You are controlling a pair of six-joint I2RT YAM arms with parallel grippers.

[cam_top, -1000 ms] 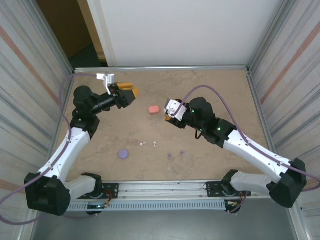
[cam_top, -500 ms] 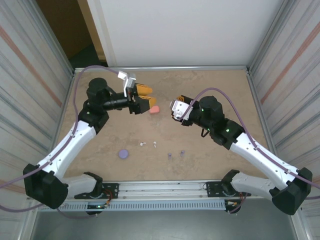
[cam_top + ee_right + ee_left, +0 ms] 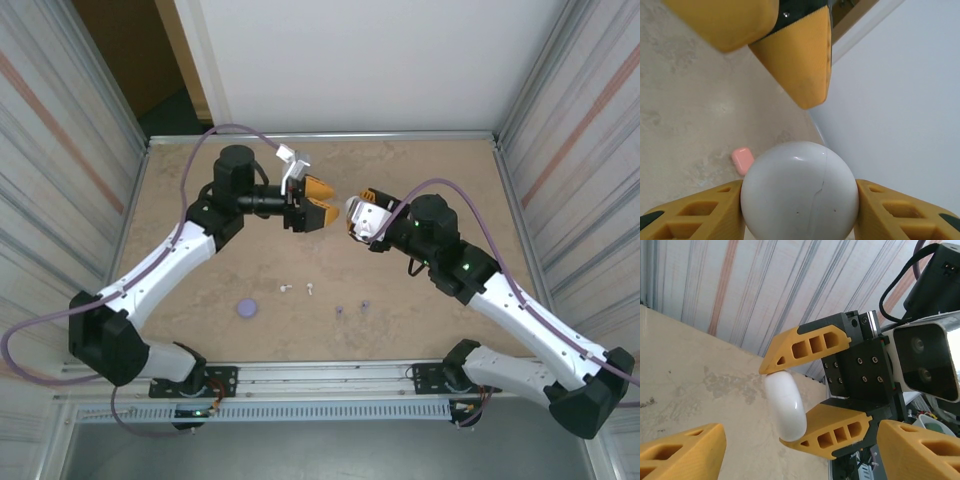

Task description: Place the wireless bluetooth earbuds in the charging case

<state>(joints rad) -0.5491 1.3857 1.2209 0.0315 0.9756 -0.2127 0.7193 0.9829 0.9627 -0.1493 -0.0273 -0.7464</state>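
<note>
Right fingers (image 3: 790,352) clamped on the white charging case (image 3: 786,407) held aloft, left fingers (image 3: 320,190) apart just beside it, earbuds (image 3: 310,290) lying untouched on the worktop (image 3: 420,170); we fear a skewed pinch on that smooth rounded shell could squirt it loose.

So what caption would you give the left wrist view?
Right gripper holds a white charging case before the open left gripper.
</note>
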